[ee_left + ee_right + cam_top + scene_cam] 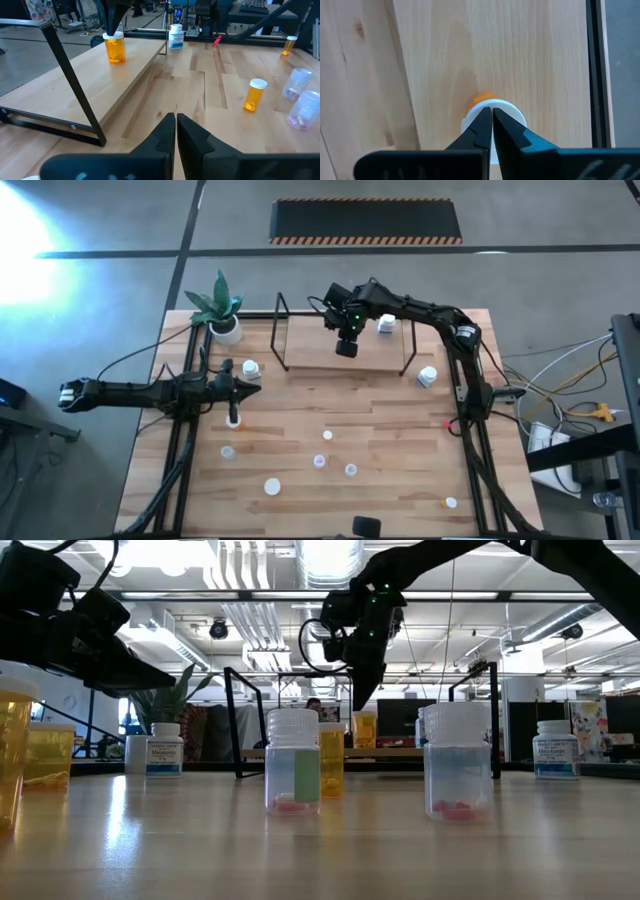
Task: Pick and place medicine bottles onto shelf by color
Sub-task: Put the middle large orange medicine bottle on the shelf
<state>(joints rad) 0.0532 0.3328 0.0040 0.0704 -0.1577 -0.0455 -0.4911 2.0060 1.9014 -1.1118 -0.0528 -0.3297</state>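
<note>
The shelf is a pale board in a black wire frame at the table's far middle. An orange bottle with a white cap stands upright on the board; it also shows in the left wrist view and the low view. My right gripper is shut and points down right over that cap. A white bottle stands on the shelf's far right. My left gripper is shut and empty above the table left of the shelf, between a white bottle and an orange bottle. My right gripper's shut fingertips stand at the top of the orange bottle's white cap, coming from above and pointing down. I cannot tell whether they touch the cap. The bottle stands upright on the shelf board.
Several clear bottles stand on the near half of the table, with an orange one near right and a white one right of the shelf. A potted plant stands far left. The shelf's wire uprights rise at its ends.
</note>
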